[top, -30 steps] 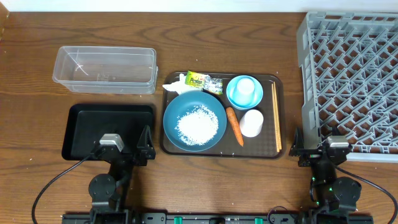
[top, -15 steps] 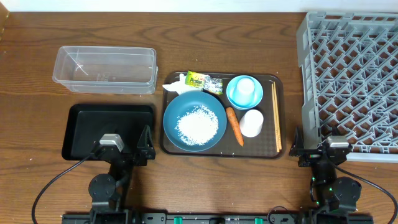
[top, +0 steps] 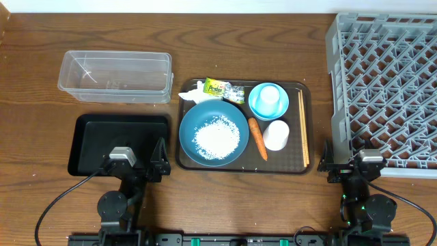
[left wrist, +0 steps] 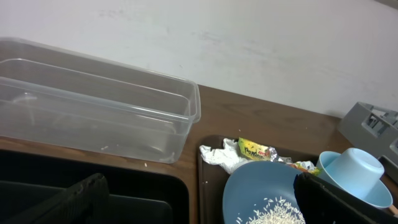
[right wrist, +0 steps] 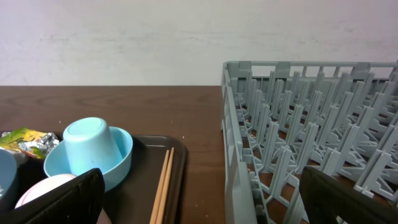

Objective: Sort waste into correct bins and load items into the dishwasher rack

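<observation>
Left fingers (left wrist: 81, 200) wide above black tray (top: 85, 137) at table (top: 34, 41) near edge; right fingers (right wrist: 348, 199) wide by rack (top: 382, 68) near-left corner, both empty. Brown tray (top: 287, 160) mid-table holds bowl (top: 198, 119) of rice (top: 220, 135), carrot (top: 257, 138), tissue (top: 191, 92), wrapper (top: 222, 89), blue cup (top: 268, 100), white cup (top: 276, 134), chopsticks (top: 302, 130). Tub (top: 116, 55) far-left.

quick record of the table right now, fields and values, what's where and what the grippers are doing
brown tray: holds blue bowl, carrot, light-blue cup, white cup, chopsticks, tissue, wrapper
rice: heaped in blue bowl
clear tub: far left, nothing in it
black tray: near left, nothing seen in it
rack: right side, nothing seen in it
left gripper: open, holding nothing
right gripper: open, holding nothing
</observation>
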Robot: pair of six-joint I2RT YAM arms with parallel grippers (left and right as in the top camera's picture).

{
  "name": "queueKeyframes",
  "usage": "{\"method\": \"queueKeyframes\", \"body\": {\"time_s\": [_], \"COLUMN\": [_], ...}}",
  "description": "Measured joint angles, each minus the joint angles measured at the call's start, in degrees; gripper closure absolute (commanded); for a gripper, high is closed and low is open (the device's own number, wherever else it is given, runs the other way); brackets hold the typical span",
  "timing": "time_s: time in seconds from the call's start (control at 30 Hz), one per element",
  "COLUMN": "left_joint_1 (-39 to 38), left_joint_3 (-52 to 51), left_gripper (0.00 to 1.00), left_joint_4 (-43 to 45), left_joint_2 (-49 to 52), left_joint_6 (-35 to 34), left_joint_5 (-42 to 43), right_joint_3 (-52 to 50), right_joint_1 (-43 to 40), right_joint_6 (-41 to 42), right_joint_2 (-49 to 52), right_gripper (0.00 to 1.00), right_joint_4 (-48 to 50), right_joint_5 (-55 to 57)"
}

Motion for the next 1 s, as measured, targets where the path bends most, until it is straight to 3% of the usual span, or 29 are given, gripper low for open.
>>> {"method": "queueKeyframes", "body": {"time_s": [0.6,1.0], "left_joint_1": [0.0,0.0], "left_joint_3": [0.0,0.0], "left_gripper": [0.02,0.02], "left_joint_4": [0.1,1.0], "left_joint_2": [0.0,0.0], "left_joint_6": [-0.2,-13.9], "left_joint_5": [0.0,8.2], "right_joint_3": [0.0,0.0], "right_joint_1": [0.0,0.0], "right_joint_6": [0.0,0.0], "right_joint_2": [0.0,0.0], "right_gripper": [0.01,0.01], "right_joint_4": [0.0,0.0], "right_joint_5": [0.0,0.0]}}
